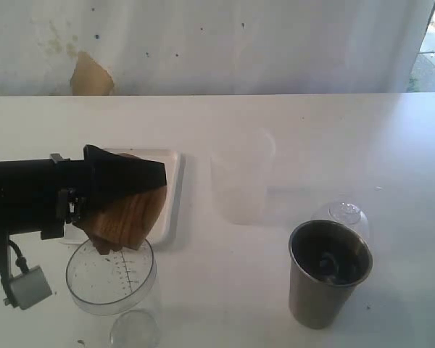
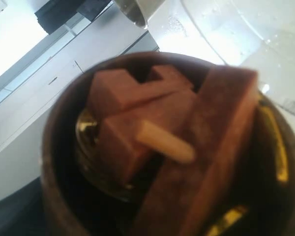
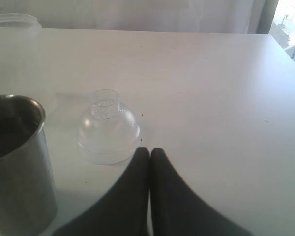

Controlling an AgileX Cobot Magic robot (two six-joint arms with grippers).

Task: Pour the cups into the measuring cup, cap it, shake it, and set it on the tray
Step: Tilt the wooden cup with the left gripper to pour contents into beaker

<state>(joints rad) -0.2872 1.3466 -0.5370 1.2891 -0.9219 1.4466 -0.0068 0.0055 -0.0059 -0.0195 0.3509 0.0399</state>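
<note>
White table [image 1: 312, 138] — brown cup [image 1: 123, 217] tilted over the measuring cup [image 1: 112, 279].
Clamped in the left gripper [image 1: 119, 181], it hangs beside the tray [image 1: 175, 181]; the right gripper [image 3: 150, 152], fingers pressed together, sits near the steel tumbler [image 1: 328, 279] — clear domed lid [image 3: 108, 130] alongside.

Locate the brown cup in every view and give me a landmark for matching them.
Exterior view: brown cup at left, tipped over the measuring cup.
Left wrist view: brown cup fills the frame, mouth toward the camera, wooden pieces inside.
Right wrist view: not in it.
Landmarks: measuring cup joins exterior and left wrist; steel tumbler joins exterior and right wrist.
</note>
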